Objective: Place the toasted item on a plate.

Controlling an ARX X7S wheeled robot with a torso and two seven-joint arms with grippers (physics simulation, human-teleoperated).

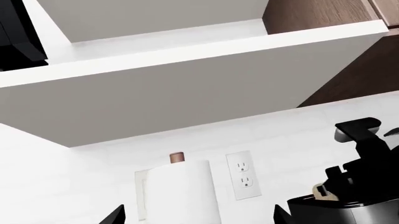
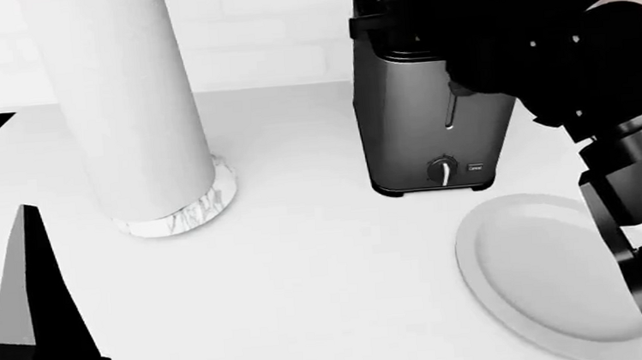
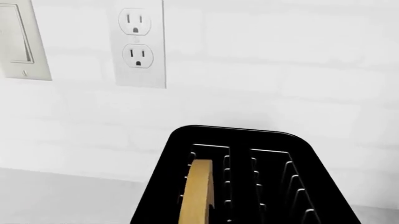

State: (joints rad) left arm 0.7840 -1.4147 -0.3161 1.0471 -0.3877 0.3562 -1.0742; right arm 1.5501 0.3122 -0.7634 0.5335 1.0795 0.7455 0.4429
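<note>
The right gripper (image 2: 482, 38) hangs over the toaster (image 2: 431, 111) near the counter's back edge; its jaw opening cannot be told (dark arm covers it). The toasted item (image 3: 199, 193), a thin golden-crusted slice, stands upright in one slot. The smooth round plate (image 2: 535, 275) lies just in front of the toaster, toward the counter's front-right. The left gripper (image 2: 35, 340) sits low at the front-left, its opening unclear.

Toaster (image 2: 425, 116): stands near the worktop's back edge, right of centre; the right arm (image 2: 563, 49) crowds its top.
Slots: the bread slice (image 3: 198, 193) stands upright in one; the neighbouring slot (image 3: 274, 186) is open.
Paper towel roll (image 2: 120, 101): tall barrier at back left.
Plate (image 2: 535, 275): bare, front right, just before the toaster.
Worktop middle (image 2: 305, 276): open.
</note>
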